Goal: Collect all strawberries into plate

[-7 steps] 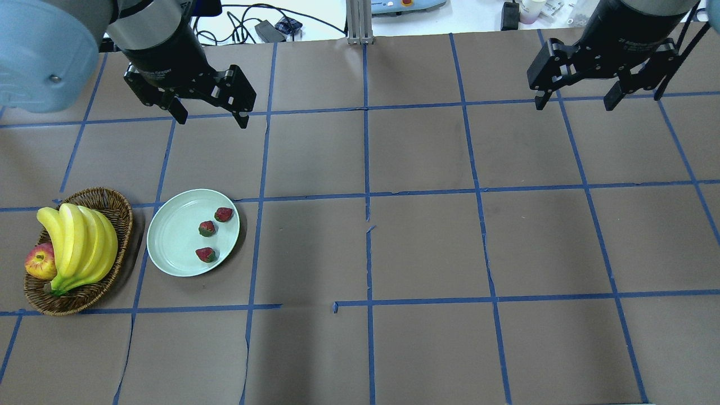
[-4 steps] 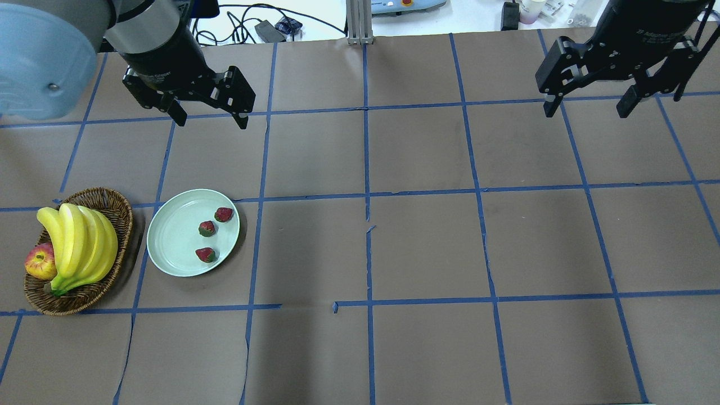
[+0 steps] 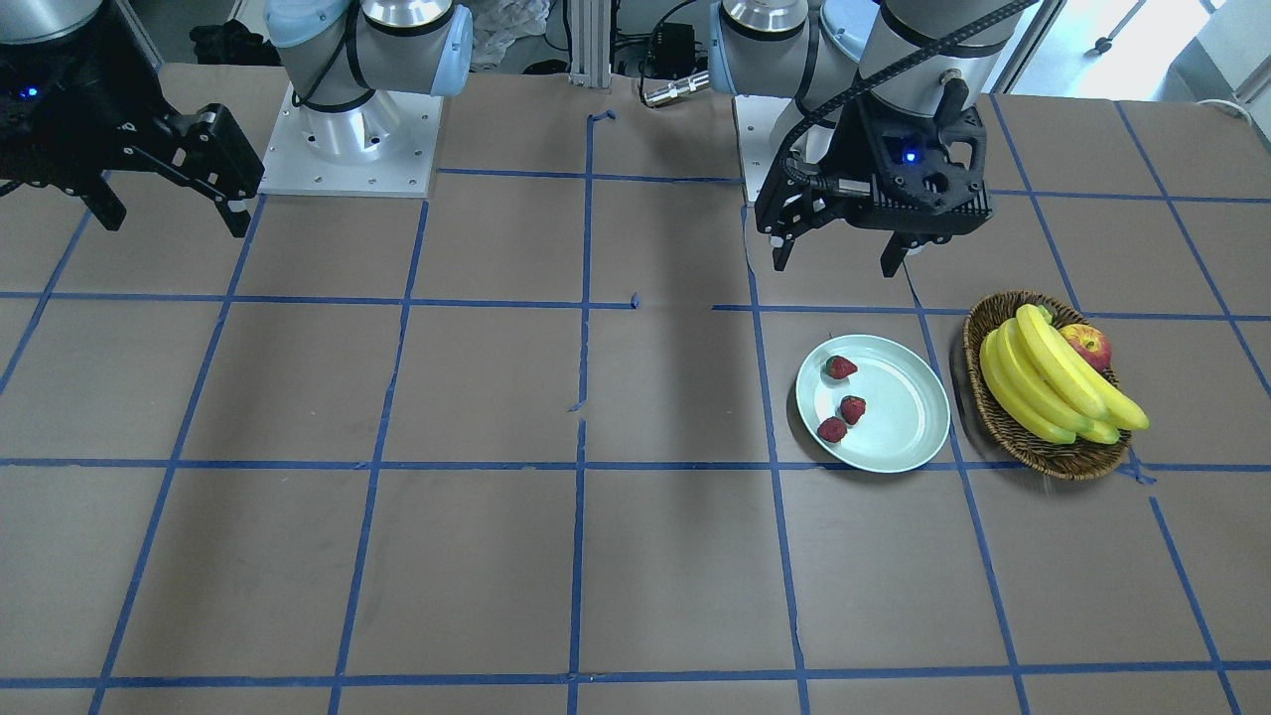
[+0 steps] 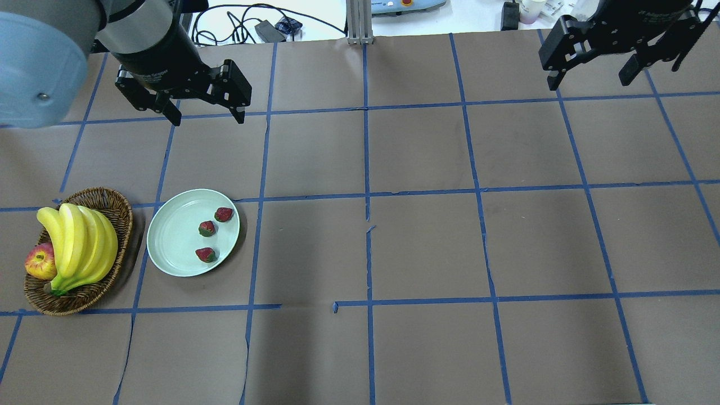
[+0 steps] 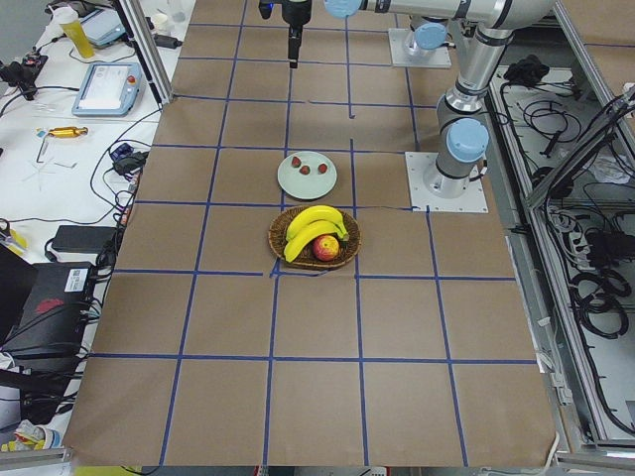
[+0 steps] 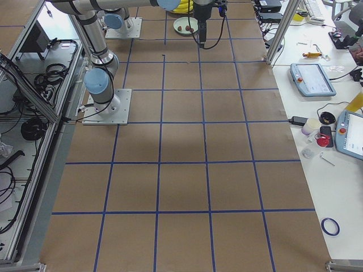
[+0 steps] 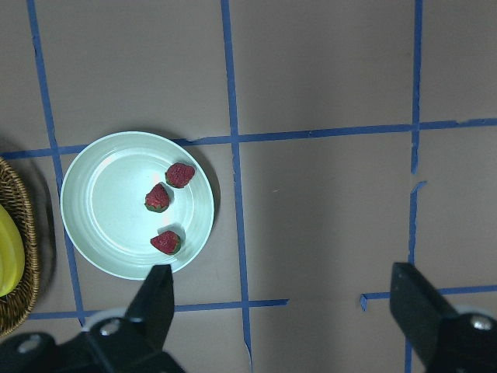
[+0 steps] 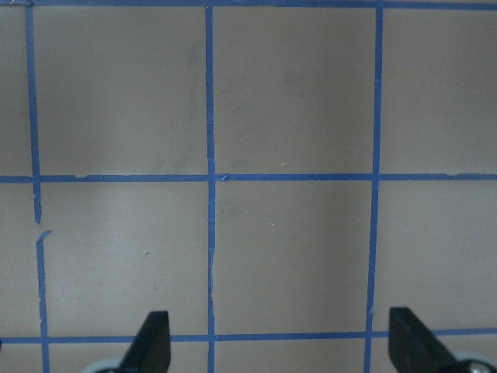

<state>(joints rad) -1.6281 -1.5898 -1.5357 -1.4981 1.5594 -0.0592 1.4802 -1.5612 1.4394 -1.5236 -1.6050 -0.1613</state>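
All three strawberries [image 4: 207, 228] lie on the plate [image 4: 174, 236]. The left gripper [image 4: 208, 118] and right gripper [image 4: 588, 83], fingers spread and empty, have drawn farther from the plate (job looks finished).

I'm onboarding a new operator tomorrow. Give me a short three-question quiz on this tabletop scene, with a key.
1. How many strawberries lie on the plate?
2. True or false: the left gripper is shut on a strawberry.
3. What shares the basket with the bananas? A) apple B) orange C) strawberry

Key:
1. Three.
2. False: it hovers open and empty.
3. A.
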